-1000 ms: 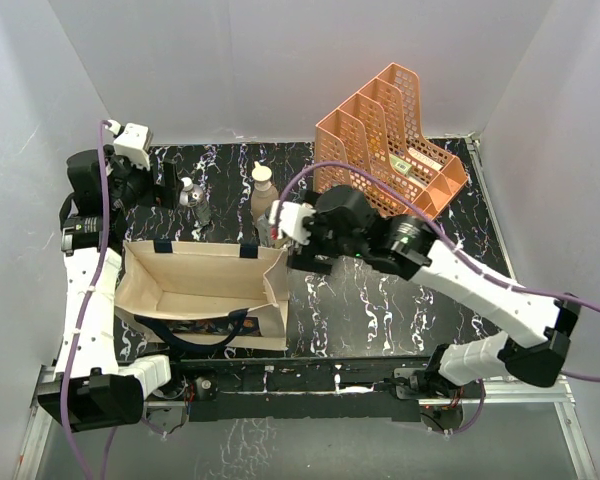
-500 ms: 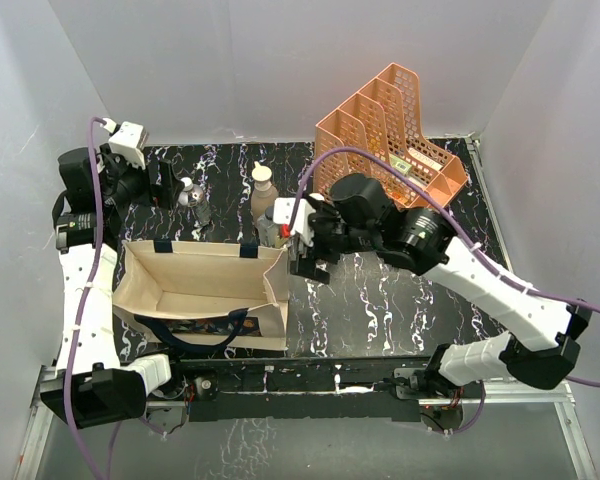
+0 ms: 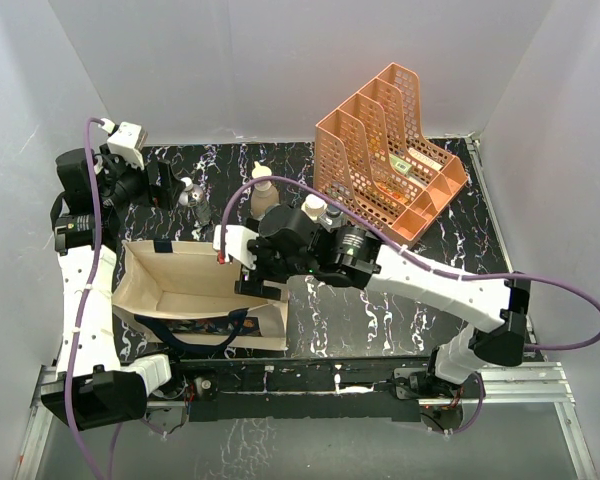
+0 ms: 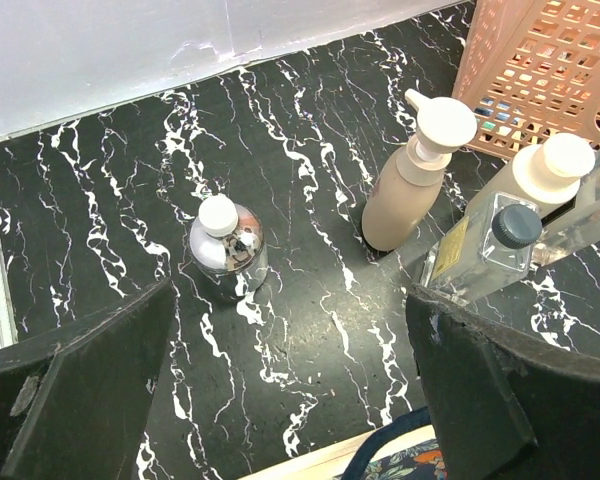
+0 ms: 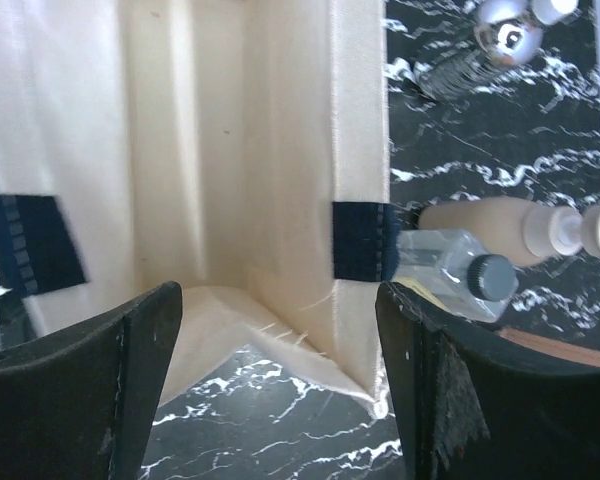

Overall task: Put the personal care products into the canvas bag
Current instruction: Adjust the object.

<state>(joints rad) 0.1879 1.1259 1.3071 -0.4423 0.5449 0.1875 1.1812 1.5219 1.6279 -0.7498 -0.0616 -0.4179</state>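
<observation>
The canvas bag stands open at the front left, its inside bare as far as the right wrist view shows. My right gripper is open and empty above the bag's right end. Behind the bag stand a silver bottle, a tan bottle with a cream cap, a cream bottle with a white cap and a clear glass bottle with a dark cap. My left gripper is open and empty, high, just left of the silver bottle.
A peach mesh file organizer stands at the back right, close to the cream bottle. White walls enclose the black marble table on three sides. The bag's navy handle lies along the bag's front edge.
My right arm has swung left from beside the bottles to above the bag's right end. My left arm has barely moved.
</observation>
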